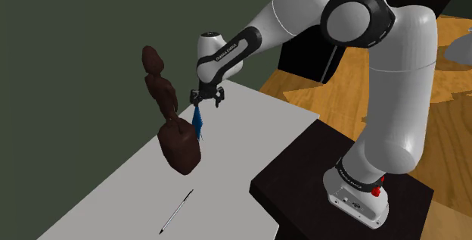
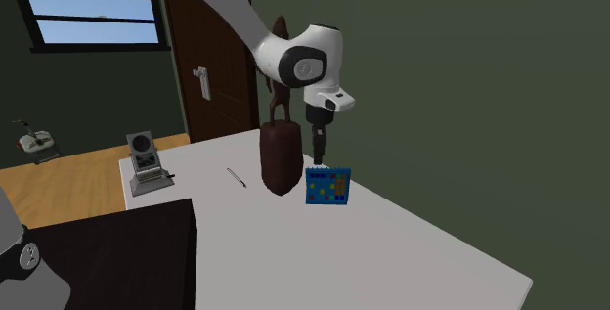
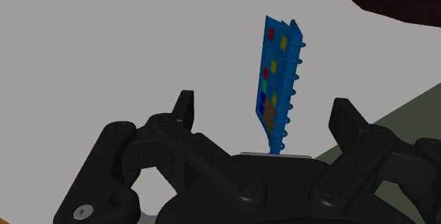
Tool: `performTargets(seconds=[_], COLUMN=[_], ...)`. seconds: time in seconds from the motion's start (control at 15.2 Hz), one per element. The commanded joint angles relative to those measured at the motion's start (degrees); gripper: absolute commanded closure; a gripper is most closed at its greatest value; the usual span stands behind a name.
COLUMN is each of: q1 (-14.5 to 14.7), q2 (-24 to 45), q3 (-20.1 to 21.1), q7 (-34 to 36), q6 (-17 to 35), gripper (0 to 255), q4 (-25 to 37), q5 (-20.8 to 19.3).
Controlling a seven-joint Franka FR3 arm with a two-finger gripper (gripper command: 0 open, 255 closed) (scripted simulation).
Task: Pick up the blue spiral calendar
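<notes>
The blue spiral calendar (image 1: 199,122) is a thin blue card with coloured squares and a wire binding along one edge. It stands on the table below my gripper (image 1: 206,99), which is open. In the second exterior view the calendar (image 2: 327,186) faces the camera just below the gripper (image 2: 318,158), on the white table (image 2: 411,249). In the wrist view the calendar (image 3: 277,81) is seen between the gripper's open fingers.
A dark brown carved figure (image 1: 178,149) stands right beside the calendar, also seen as the figure (image 2: 280,156). A thin pen (image 1: 175,212) lies on the table nearer the stand (image 1: 318,178). A small grey device (image 2: 145,163) sits at the table's far corner.
</notes>
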Motion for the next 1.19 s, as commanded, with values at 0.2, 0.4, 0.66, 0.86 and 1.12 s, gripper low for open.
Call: performTargets(seconds=[0.2,0.4,0.66,0.86,1.12], q1=[1.67,1.99,2.09,2.13,2.08], q2=[11.73,14.57,16.88,17.83,17.76], q3=[-0.91,-1.10,-1.19,-1.22,-1.22], q7=[2.79,3.07,2.88,2.80,2.74], q6=[0.38,1.17,3.00,3.68,3.69], gripper=[0,0,0,0,255], q4=[12.09,14.24,14.71,14.98,14.88], q5=[-0.65,-0.72,-0.79,-0.82,-0.80])
